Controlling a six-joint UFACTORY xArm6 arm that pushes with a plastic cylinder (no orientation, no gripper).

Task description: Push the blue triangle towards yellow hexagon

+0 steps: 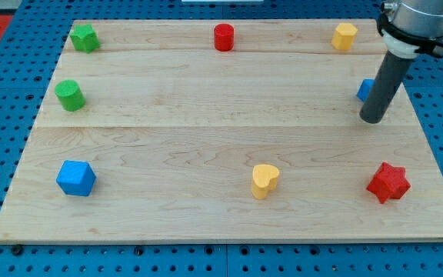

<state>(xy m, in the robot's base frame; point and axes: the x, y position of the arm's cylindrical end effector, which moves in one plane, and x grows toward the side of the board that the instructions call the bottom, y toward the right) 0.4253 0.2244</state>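
Note:
The blue triangle lies near the view's right edge of the board, mostly hidden behind my rod. The yellow hexagon stands at the view's top right, above and slightly left of the blue triangle. My tip rests on the board just below the blue triangle, close to it; the frame does not show whether they touch.
A green star-like block is at the top left, a green cylinder below it. A red cylinder is at top centre. A blue cube-like block, a yellow heart and a red star sit along the bottom.

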